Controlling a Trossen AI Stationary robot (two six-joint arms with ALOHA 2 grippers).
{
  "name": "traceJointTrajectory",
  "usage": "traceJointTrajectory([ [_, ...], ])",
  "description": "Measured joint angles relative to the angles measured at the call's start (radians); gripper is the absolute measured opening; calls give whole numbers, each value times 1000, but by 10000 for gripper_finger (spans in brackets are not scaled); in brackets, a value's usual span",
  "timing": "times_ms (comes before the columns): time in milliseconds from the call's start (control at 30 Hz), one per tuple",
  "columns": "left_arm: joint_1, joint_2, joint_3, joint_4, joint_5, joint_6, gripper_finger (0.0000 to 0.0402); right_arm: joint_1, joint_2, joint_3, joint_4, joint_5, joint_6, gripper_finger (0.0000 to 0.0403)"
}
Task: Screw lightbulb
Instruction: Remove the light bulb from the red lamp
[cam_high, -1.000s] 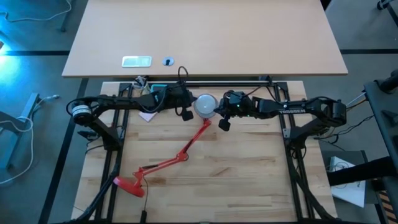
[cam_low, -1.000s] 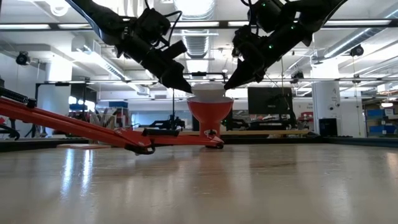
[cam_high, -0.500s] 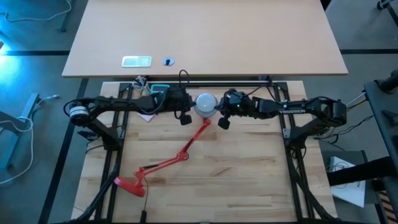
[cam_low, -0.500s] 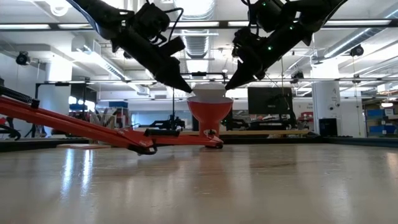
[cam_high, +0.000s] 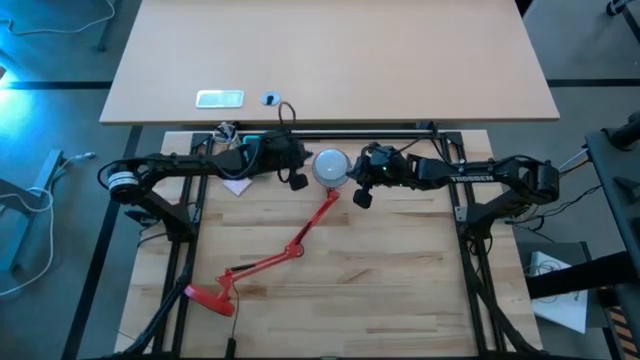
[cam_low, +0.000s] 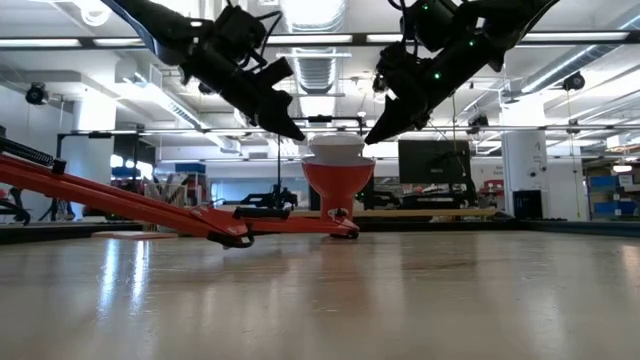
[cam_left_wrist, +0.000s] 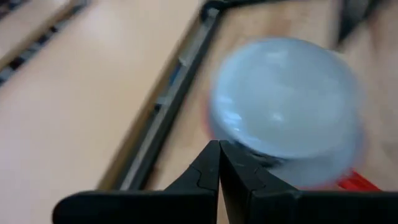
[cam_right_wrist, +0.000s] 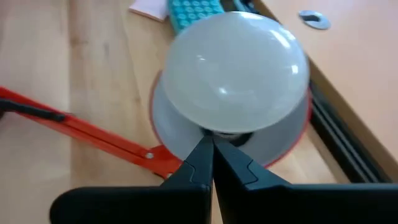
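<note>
the lightbulb (cam_high: 331, 166) is sitting dome-up in the red lamp shade (cam_low: 338, 180), near the back edge of the table (cam_high: 400, 290). its long axis looks vertical. the left gripper (cam_low: 288, 129) and the right gripper (cam_low: 376, 133) flank it, tips slanting down toward the bulb, both fingers pressed together on nothing. the right one looks a touch nearer, just beside the dome, so i'd guess it takes the twist.
</note>
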Motion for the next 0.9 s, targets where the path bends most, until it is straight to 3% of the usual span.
traceJointTrajectory([
  [233, 59, 35, 0, 59, 151, 16, 0, -2, 10, 0, 6, -9, 7, 0],
  [900, -51, 43, -1, -79, 165, -64, 0, -30, 25, 0, 52, 133, -3, 0],
])
